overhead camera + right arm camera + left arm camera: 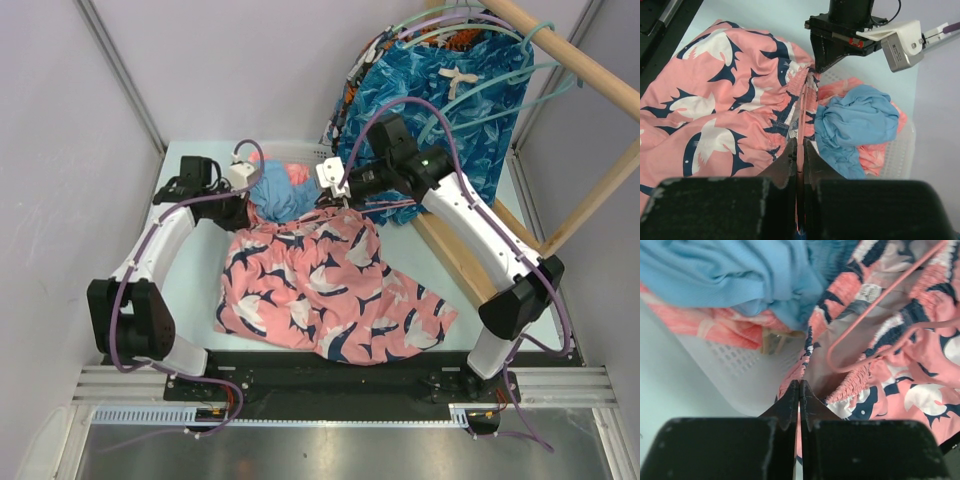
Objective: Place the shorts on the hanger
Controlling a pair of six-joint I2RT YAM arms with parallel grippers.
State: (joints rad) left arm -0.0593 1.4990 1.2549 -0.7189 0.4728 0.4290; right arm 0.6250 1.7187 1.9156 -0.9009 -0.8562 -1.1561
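The coral-pink shorts (320, 290) with a navy and white fish print lie spread on the table, waistband toward the far side. My left gripper (243, 210) is shut on the waistband edge, with pink fabric pinched between its fingertips in the left wrist view (799, 385). The thin pink hanger (888, 292) lies inside the open waistband of the shorts (930, 390). My right gripper (335, 200) is shut on the hanger's rod (801, 115), seen between its fingertips in the right wrist view (800, 142), over the gathered waistband of the shorts (725, 110).
A plain light-blue garment (278, 190) sits on pink cloth in a translucent basket (900, 150) between the grippers. Blue leaf-print shorts (440, 110) hang on teal hangers from a slanted wooden rail (560, 50) at the back right. Walls stand close on both sides.
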